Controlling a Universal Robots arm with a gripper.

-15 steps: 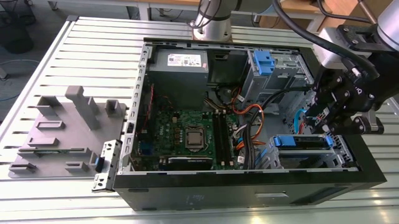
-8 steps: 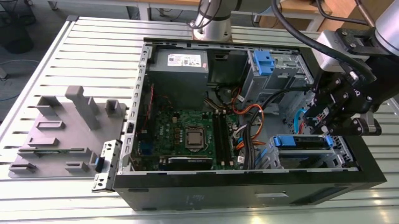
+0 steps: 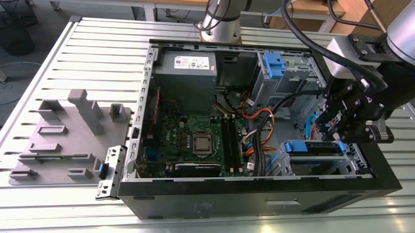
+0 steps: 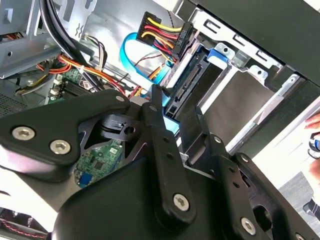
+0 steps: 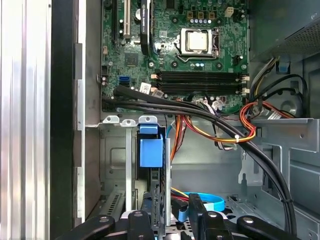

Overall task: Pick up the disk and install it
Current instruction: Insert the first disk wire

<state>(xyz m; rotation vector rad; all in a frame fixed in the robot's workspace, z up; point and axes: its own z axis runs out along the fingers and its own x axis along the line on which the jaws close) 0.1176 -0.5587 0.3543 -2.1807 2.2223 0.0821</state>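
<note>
While the drive cage (image 5: 112, 150) walls crowd both sides, the disk (image 5: 151, 152) stands on edge at the gripper (image 5: 169, 201); I cannot tell its grip

I have my arm (image 3: 399, 26) coming in from the exterior view's right, its wrist (image 3: 355, 52) bent so the black tool (image 3: 338, 138) points down beneath it.

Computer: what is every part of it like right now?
Computer case, lying on its side, cover off.
Disk, standing on edge in its bay.
Gripper, open, a finger each side of the disk.
Chip, bare, no cooler.
Memory slots, empty.
</note>
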